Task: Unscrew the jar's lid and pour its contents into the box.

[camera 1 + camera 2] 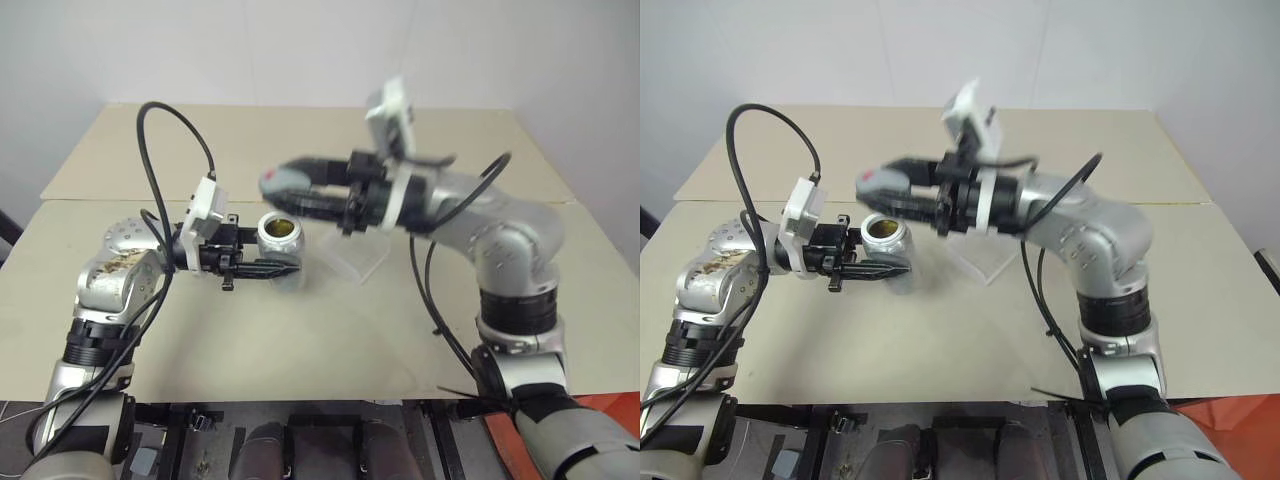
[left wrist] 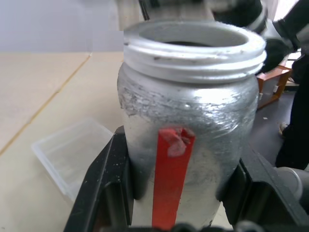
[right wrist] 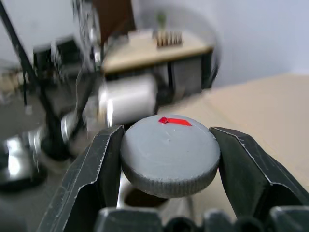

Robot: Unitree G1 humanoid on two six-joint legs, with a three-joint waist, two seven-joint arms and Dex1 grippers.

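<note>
The jar (image 1: 280, 237) is a silver cylinder with a red strip (image 2: 170, 174) on its side. It stands upright with its mouth uncovered, and something yellowish shows inside. My left gripper (image 1: 283, 268) is shut on its body from the left. The grey lid (image 3: 169, 152) with a red mark on top is off the jar. My right gripper (image 1: 276, 190) is shut on its rim and holds it just above the jar's mouth. The clear box (image 1: 360, 256) lies on the table to the right of the jar, under the right wrist.
The beige table (image 1: 300, 350) carries the box, and a second tabletop (image 1: 280, 130) adjoins it at the back. Black cables (image 1: 170, 130) loop off both arms. A white wall (image 1: 200, 50) stands behind.
</note>
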